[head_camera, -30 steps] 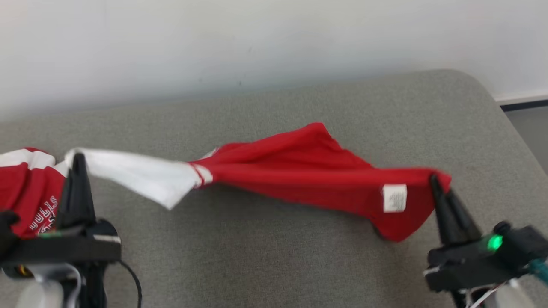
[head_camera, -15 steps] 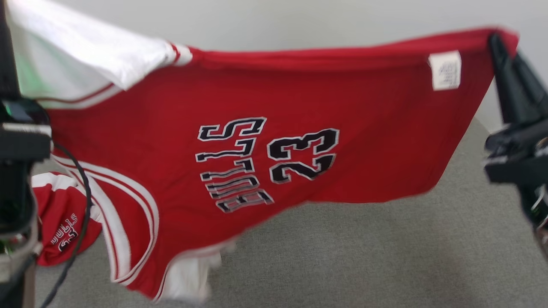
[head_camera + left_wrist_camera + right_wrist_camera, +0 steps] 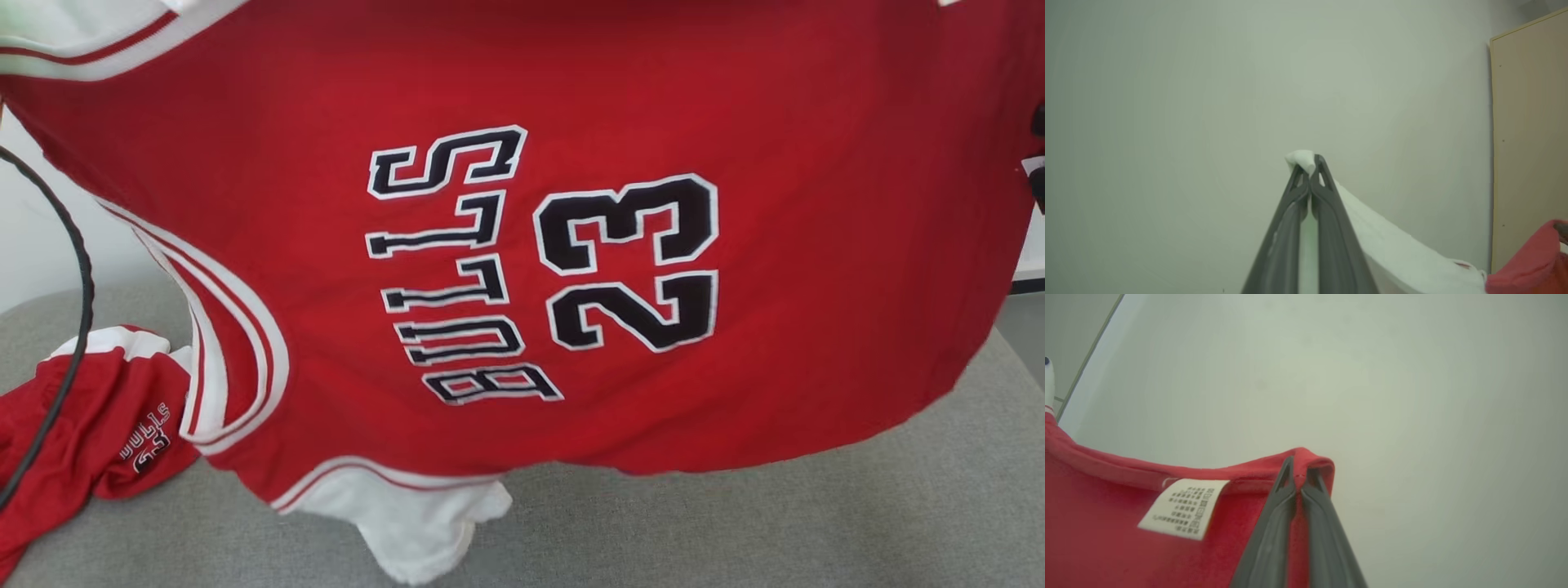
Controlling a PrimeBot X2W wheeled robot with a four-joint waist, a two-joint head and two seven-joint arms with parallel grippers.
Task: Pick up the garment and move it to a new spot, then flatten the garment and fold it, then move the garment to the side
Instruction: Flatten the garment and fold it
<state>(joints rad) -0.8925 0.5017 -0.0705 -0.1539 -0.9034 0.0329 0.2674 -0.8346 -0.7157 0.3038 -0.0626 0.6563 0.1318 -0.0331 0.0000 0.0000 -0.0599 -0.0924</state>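
Head view is dominated by the grey cushioned surface (image 3: pixel 735 531) along the bottom and by the garment (image 3: pixel 522 245), a red jersey with black lettering and a number, hanging like a curtain in front of the camera. It is lifted clear of most of the surface. Whether its lowest white flap touches the cushion I cannot tell.

Its lettering runs sideways, so the neck-to-hem axis lies left to right. The armhole trim and white shoulder part are at the left and the hem end is at the right. The cloth therefore hangs below both grippers, stretched along the line between them.

A second red piece (image 3: pixel 98 441), smaller and crumpled, lies on the cushion at the far left, partly behind the jersey's lower left edge. A thin black cable (image 3: pixel 77 327) loops down in front of it.

The left wrist view has the left gripper (image 3: pixel 1310 163) clenched on a white corner (image 3: pixel 1300 157) of the jersey. The right wrist view has the right gripper (image 3: pixel 1298 473) pinched on the red hem edge, just beside the care label (image 3: pixel 1182 508).

With both arms equally engaged, laying it down likely means lowering both together towards the bare cushion on the right, well apart from the crumpled piece.
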